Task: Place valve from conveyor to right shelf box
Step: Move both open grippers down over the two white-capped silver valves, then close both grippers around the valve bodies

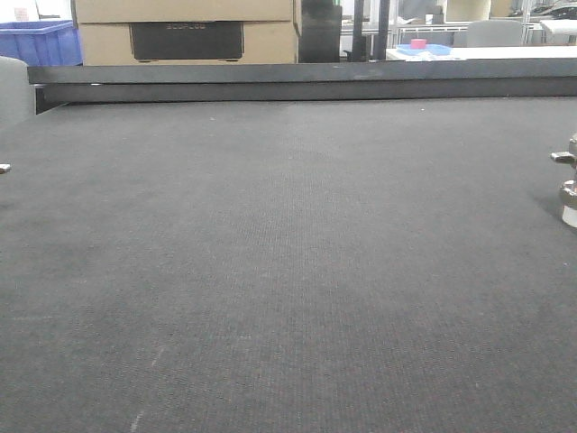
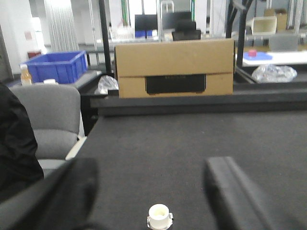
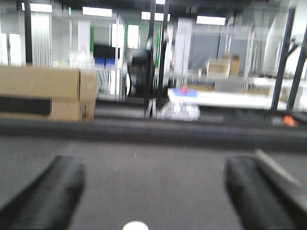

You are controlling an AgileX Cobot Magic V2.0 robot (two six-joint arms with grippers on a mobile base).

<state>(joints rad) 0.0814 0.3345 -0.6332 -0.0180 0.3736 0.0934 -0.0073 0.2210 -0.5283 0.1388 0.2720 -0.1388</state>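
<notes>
A brown cardboard box [image 2: 173, 67] with a dark rectangular panel on its face is seen in the background. A blue plastic crate [image 2: 55, 66] is located to its left, and a grey upholstered chair [image 2: 48, 120] nearer the camera. A crumpled clear plastic bag [image 2: 273, 73] lies to the right, before a white table [image 2: 283, 58] bearing a pink object [image 2: 252, 52].

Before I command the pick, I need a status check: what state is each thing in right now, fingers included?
Belt: moving or stopped, cannot tell.
Valve: on the belt at the right edge of the front view, ungripped.
Left fingers: open, empty.
Right fingers: open, empty.
Small white-topped part: upright on the belt between the left fingers, untouched.
</notes>
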